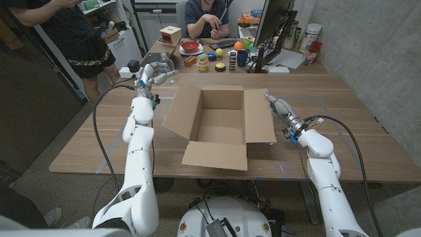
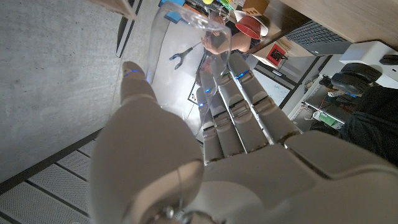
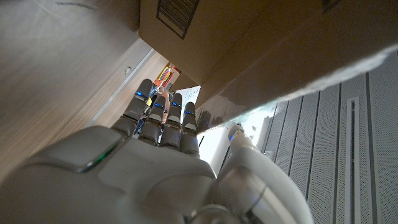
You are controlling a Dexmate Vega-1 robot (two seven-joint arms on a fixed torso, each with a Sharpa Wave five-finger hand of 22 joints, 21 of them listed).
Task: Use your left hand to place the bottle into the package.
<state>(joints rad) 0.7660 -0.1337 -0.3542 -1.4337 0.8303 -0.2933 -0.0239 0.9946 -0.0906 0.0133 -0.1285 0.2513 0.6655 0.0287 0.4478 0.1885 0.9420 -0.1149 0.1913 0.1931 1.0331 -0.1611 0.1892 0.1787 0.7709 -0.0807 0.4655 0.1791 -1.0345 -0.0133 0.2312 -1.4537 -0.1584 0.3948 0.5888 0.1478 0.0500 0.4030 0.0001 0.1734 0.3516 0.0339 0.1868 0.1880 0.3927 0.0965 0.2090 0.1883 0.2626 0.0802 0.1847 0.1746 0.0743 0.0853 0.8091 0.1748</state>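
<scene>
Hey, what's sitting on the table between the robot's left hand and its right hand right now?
The open cardboard box lies between them in the head view. The left hand holds a clear bottle past the box's left flap; the right hand is at its right flap.

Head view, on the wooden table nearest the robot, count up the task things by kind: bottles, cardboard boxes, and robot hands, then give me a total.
Bottle, clear, gripped by the left hand: 1
Cardboard box, flaps open: 1
Robot hands, left hand and right hand: 2
Total: 4
</scene>
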